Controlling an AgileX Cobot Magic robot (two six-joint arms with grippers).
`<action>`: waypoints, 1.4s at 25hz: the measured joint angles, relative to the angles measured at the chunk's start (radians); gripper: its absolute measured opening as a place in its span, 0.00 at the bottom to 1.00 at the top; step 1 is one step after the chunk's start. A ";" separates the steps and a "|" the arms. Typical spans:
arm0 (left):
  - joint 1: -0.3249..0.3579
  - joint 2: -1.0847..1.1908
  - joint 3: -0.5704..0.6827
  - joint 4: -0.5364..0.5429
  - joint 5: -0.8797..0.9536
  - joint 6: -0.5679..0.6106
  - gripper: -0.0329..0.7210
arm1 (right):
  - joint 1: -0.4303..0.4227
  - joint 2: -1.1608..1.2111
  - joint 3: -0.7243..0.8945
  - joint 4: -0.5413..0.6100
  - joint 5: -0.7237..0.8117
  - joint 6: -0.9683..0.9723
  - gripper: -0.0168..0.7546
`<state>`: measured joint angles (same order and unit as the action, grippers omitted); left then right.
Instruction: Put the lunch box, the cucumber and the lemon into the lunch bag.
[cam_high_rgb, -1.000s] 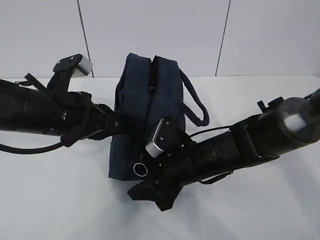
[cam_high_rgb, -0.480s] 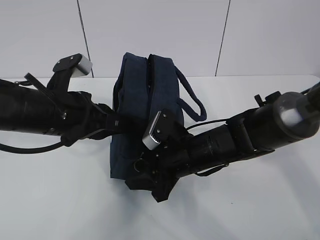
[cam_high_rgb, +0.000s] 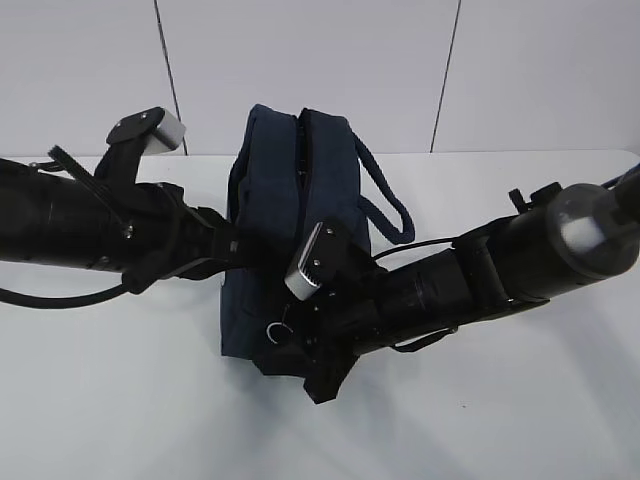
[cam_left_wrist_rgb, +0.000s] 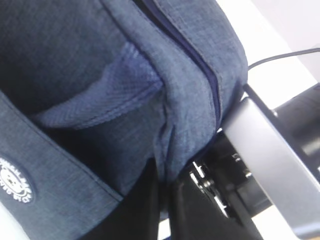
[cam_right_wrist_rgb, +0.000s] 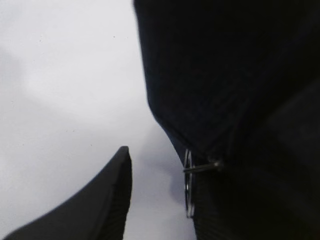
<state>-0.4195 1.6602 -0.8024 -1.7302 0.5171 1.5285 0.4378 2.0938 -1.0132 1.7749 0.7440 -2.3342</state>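
Reaching for zipper ring pull (cam_right_wrist_rgb: 188, 184) at lunch bag (cam_high_rgb: 290, 200) near end, mid-counter (cam_high_rgb: 100, 400). We see right gripper (cam_right_wrist_rgb: 160, 192) parted, ring just inside right finger. Left gripper at bag's side, shut.

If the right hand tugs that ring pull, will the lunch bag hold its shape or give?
Probably gives: the lunch bag is soft fabric, creased in the left wrist view. It may slide or tip, standing tall and narrow. The left hand against its side should help. The ring pull looks thin, likely slippery.
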 joint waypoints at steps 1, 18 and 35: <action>0.000 0.000 0.000 0.000 0.002 0.000 0.04 | 0.000 0.000 0.000 0.000 -0.002 0.000 0.41; 0.000 0.000 0.000 0.000 0.009 0.000 0.04 | 0.000 0.000 -0.002 0.000 -0.052 0.011 0.03; 0.000 0.000 0.000 0.000 0.011 0.000 0.04 | 0.000 0.000 -0.002 0.000 -0.061 0.042 0.09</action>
<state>-0.4195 1.6602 -0.8024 -1.7302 0.5278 1.5285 0.4378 2.0938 -1.0155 1.7749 0.6832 -2.2918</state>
